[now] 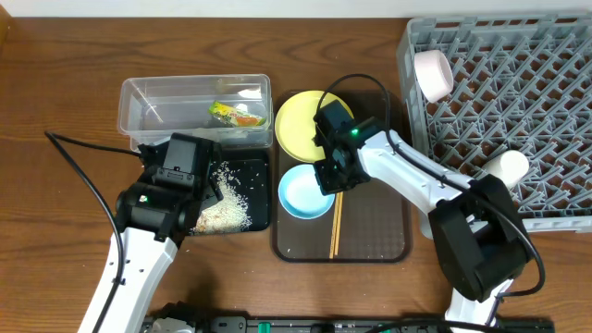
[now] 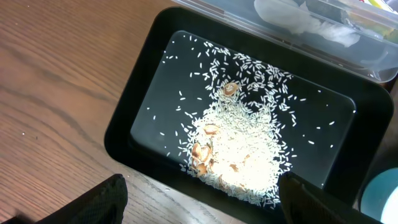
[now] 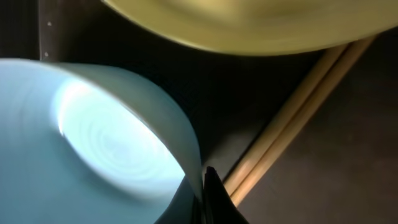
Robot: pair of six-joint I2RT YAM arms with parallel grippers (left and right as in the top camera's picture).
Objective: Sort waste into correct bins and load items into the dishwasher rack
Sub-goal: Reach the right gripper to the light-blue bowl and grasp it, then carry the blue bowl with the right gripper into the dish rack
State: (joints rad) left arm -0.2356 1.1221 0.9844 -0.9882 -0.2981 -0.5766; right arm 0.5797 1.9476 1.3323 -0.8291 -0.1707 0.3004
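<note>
My right gripper is shut on the rim of the light blue bowl; in the right wrist view its fingers pinch the bowl's wall. The pale yellow plate and two chopsticks lie beside it. My left gripper is open over the black tray, which holds loose rice. The green-yellow wrapper lies in the clear tub. The pink bowl and white cup are in the grey rack.
The bowl, plate and chopsticks rest on a dark brown serving tray between the black tray and the rack. The clear tub stands right behind the black tray. Brown scraps lie among the rice. Bare wooden table lies to the left.
</note>
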